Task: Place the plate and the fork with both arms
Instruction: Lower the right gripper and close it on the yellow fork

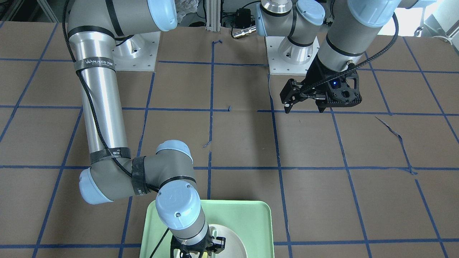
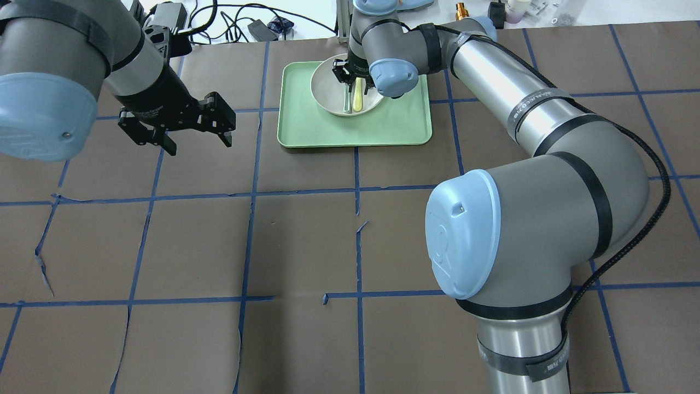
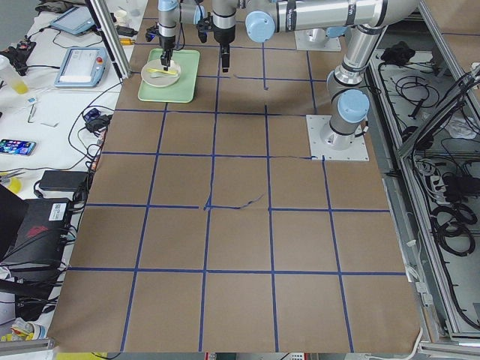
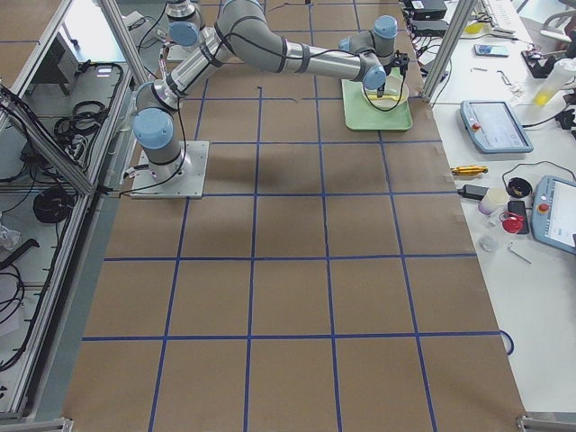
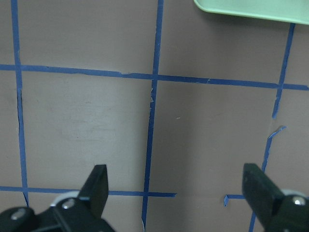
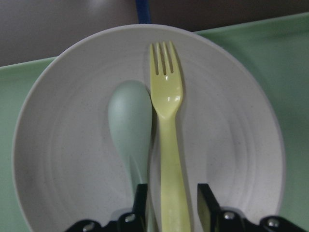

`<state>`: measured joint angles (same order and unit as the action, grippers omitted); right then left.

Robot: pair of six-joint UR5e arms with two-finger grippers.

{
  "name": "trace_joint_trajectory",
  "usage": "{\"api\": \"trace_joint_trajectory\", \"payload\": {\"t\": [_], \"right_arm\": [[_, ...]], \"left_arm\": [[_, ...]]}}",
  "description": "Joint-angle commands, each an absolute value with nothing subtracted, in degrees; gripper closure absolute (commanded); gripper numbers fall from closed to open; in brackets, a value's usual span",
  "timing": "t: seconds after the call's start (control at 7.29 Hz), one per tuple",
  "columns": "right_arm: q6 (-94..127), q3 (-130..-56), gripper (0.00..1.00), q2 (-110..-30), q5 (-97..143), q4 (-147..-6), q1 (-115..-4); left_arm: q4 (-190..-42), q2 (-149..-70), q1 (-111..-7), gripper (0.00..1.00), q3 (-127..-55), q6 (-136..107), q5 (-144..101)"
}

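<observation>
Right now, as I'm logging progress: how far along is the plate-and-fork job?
Done: nothing placed; the plate sits on the green tray, holding the fork and a spoon. In hand: the right hand straddles the fork's handle, jaws not yet shut. The left hand hangs open above the table. Left: grip the fork, take the plate, set both down.

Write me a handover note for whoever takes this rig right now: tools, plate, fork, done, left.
The right tool: open, low over the plate, straddling the fork at its handle, not clamped.
The left tool: open, empty, above bare table beside the green tray.
The plate sits on the green tray; fork and spoon lie side by side in it.
Done: nothing placed yet. Left: grip the fork, lift it out, take the plate, place both.
</observation>
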<state>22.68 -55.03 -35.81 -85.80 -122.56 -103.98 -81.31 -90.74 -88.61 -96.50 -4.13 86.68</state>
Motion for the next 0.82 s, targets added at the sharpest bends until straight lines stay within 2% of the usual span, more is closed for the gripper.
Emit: {"api": "trace_joint_trajectory", "payload": {"t": [0.0,0.55,0.69], "right_arm": [[22.9,-55.2,0.56,-34.8,-86.0,-123.0,-104.7],[20.9,-54.3,0.56,-34.9,-86.0,-123.1,-104.8],[20.8,-54.2,0.59,-34.8,-86.0,-123.1,-104.8]], "left_arm": [[-81.3,-90.8,-88.6,0.00,-96.5,-4.0,86.7],[-81.1,-91.0,-88.6,0.00,-96.5,-4.0,86.7],[-81.1,-91.1,-88.6,0.00,-96.5,-4.1,86.7]]}}
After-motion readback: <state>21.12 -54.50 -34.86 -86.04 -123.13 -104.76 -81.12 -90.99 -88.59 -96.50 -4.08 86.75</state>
